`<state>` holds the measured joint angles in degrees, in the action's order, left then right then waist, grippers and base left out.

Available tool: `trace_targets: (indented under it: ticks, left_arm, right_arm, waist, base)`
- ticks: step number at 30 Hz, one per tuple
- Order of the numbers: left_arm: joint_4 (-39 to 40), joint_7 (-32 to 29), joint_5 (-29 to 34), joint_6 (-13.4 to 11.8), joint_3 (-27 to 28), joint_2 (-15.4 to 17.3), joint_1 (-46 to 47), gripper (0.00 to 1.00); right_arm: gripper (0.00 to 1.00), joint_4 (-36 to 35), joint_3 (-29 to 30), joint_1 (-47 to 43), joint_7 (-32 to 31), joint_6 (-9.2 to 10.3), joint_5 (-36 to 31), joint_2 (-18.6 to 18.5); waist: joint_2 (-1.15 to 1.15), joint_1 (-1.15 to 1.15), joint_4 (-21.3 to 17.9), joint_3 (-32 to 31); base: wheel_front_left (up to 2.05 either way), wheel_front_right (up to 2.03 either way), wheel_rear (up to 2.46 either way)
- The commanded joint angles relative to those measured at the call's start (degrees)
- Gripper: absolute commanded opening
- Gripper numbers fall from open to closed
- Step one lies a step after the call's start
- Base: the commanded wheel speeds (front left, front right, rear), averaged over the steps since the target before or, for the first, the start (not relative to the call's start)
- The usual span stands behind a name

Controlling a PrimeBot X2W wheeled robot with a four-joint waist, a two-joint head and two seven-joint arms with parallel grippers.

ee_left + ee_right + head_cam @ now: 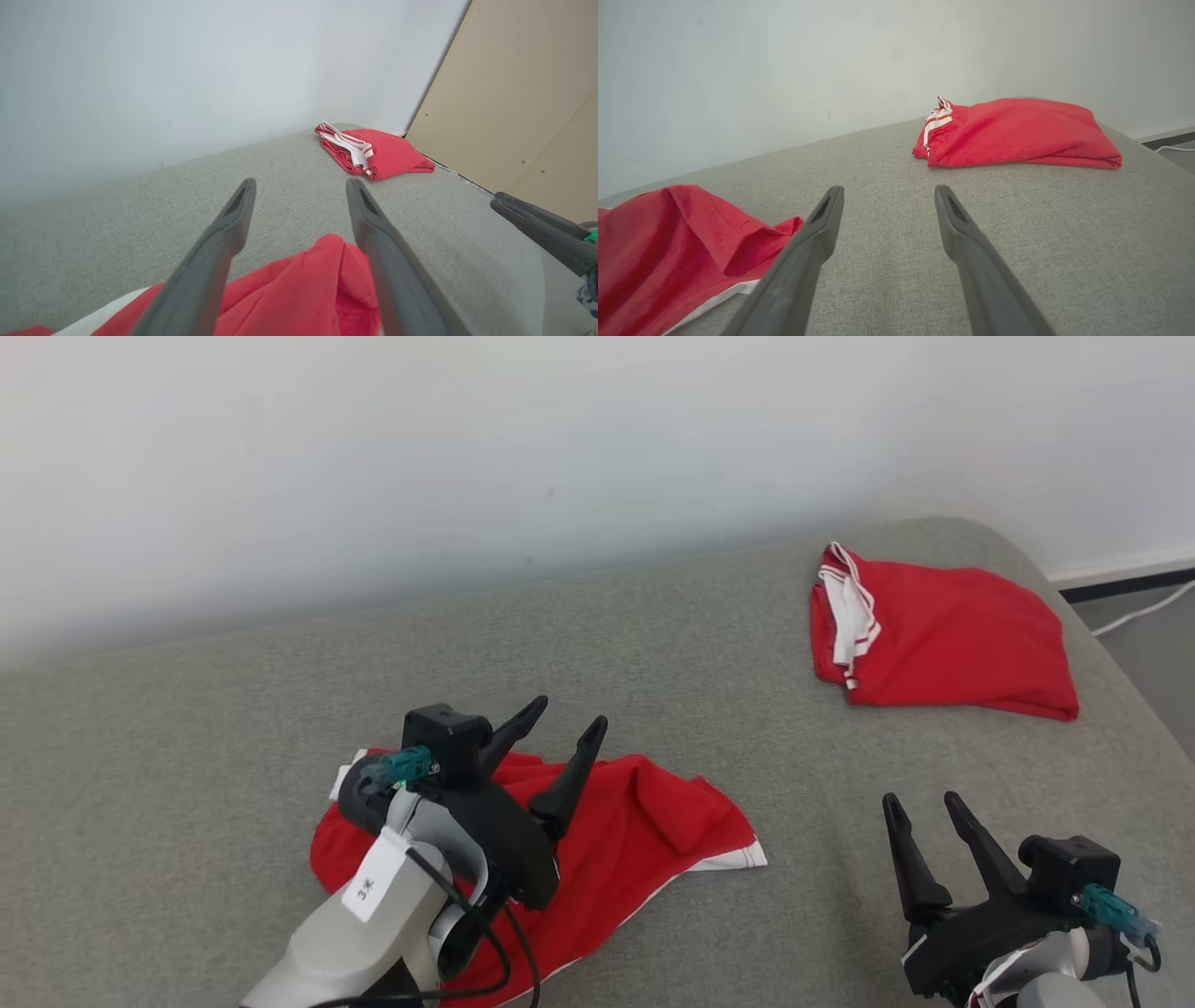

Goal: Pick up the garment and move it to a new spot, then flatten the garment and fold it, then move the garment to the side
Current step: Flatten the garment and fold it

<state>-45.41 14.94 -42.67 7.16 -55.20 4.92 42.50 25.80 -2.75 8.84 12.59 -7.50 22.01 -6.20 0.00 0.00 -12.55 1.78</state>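
A rumpled red garment (644, 840) with a white-trimmed hem lies on the grey cushion at the lower left of the head view. My left gripper (571, 721) hovers over it, open, with nothing between its fingers; the left wrist view has the red cloth (303, 294) bunched below the spread fingers (373, 224). My right gripper (924, 803) stands open at the lower right, off the cloth, above bare grey fabric. From the right wrist the garment (668, 242) lies to the left of the gripper (889, 191).
A second red garment (943, 635) with white stripes lies folded at the far right of the cushion (653, 644). A white wall rises behind. The cushion's right edge drops to the floor, where a white cable (1144, 611) runs. A beige panel (523, 93) stands at the right.
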Motion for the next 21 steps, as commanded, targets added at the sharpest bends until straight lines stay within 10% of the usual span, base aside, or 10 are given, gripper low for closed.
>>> trace_targets:
  ticks: [1, 21]
  left_arm:
    - [0.8, 0.4, 1.4, 0.1, 1.0, 0.3, -0.8, 1.0]
    - [20.0, 0.3, 17.0, -6.3, 18.8, 7.3, -18.4, 1.0]
  right_arm:
    - [1.0, -0.1, 0.2, -0.4, 0.0, 0.03, -0.3, -0.4]
    - [1.0, -2.1, -0.7, -3.4, -1.3, 0.03, 0.0, -1.6]
  waist:
    - [0.0, 0.0, 1.1, -0.7]
    - [0.0, 0.0, 6.7, -5.2]
  base:
    - [0.0, 0.0, 0.0]
    - [0.0, 0.0, 0.0]
